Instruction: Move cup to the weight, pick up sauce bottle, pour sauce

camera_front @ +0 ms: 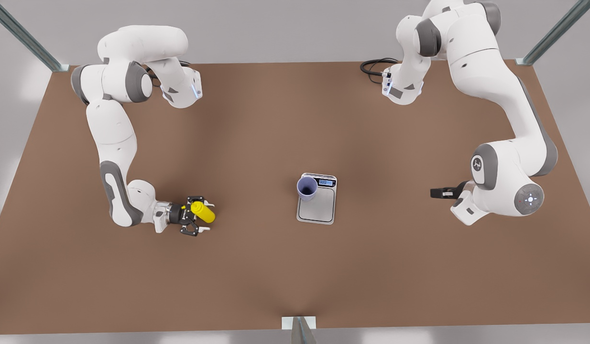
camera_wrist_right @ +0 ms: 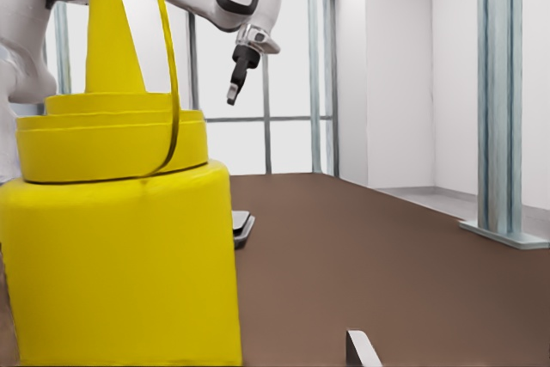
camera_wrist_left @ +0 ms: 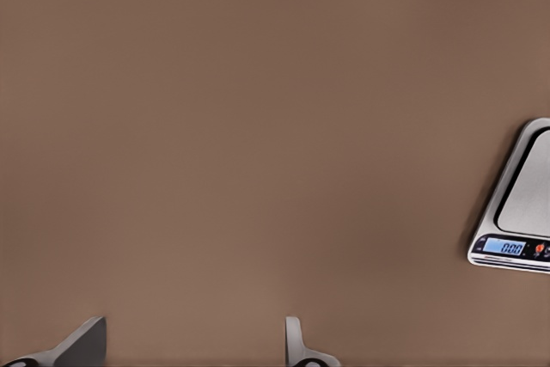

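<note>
Front view: the cup (camera_front: 307, 187) already stands on the scale (camera_front: 317, 200), at the corner by the display nearest the front view's left, so the step in hand looks like picking up the bottle (camera_front: 203, 212). The bottle stands on the worktop (camera_front: 256, 277) toward the front view's left, well apart from the scale.

The right end effector (camera_front: 207, 217) reaches in level with the worktop, its fingers spread on either side of the bottle. In the right wrist view the yellow body (camera_wrist_right: 120, 272) looms close, and one fingertip (camera_wrist_right: 361, 351) shows a clear gap beside it. So the end effector is open and nothing is gripped yet.

To do this well, I would centre the body between the fingers before closing, so the bottle is not nudged sideways or tipped. Closing on the wide lower body, below the stepped shoulder, should hold better than closing near the nozzle. A squeeze bottle may give, so a moderate grip seems wise. After that, a straight lift before carrying it toward the cup would keep the base from dragging.

The left end effector (camera_front: 436, 192) waits at the front view's right, off the worktop; in its wrist view the fingers (camera_wrist_left: 84, 341) stand apart with nothing between.
</note>
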